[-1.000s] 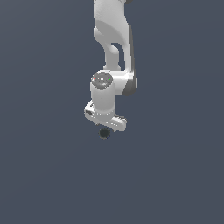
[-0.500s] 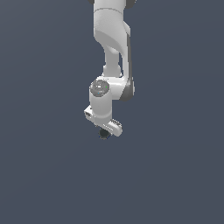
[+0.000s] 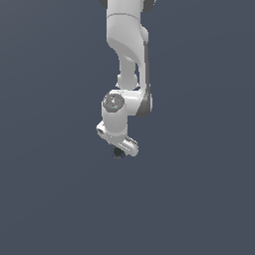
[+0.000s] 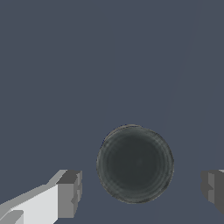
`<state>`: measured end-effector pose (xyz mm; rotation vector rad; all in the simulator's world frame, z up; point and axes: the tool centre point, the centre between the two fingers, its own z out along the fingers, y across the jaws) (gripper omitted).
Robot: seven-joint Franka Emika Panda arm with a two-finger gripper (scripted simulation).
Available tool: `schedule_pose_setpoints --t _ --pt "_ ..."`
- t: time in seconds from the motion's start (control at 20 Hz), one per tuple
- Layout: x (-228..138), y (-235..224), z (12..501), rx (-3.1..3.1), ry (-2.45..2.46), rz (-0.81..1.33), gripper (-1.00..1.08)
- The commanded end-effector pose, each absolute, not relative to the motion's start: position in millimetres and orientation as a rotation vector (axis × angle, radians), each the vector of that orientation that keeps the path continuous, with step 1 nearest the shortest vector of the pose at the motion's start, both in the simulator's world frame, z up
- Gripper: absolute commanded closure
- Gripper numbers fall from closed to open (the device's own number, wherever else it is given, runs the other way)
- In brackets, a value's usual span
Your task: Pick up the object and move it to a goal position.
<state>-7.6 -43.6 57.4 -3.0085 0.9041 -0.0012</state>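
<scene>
The object (image 4: 134,164) fills the wrist view as a dark round top lying between my two fingers. Both grey pads (image 4: 70,194) stand apart from its sides, so my gripper (image 4: 142,190) is open around it without touching. In the exterior view only a small dark bit of the object (image 3: 117,153) peeks out under the white hand, and the gripper (image 3: 118,149) sits directly over it. The can's side band is hidden from both views.
The white arm (image 3: 127,45) comes down from the upper middle of the exterior view. A plain dark grey-blue floor (image 3: 50,199) stretches in every direction with nothing else on it.
The arm has shifted slightly toward the exterior view's left and a little lower over the object. The fingers remain open.
</scene>
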Motion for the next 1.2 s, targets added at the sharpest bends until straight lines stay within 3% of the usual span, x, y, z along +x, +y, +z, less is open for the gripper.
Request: schedule_pose_setpoints --t 0.0,0.55,0.6,1.15 --pt "-8.3 -43.8 48.2 -3.008 0.906 0.000 -0.92" --pt "-8.0 -43.9 13.8 -3.006 0.911 0.000 -0.92" --pt "-8.0 -43.9 13.8 -3.006 0.911 0.000 1.08" --pt "-7.9 -42.8 14.8 -3.006 0.910 0.000 1.08"
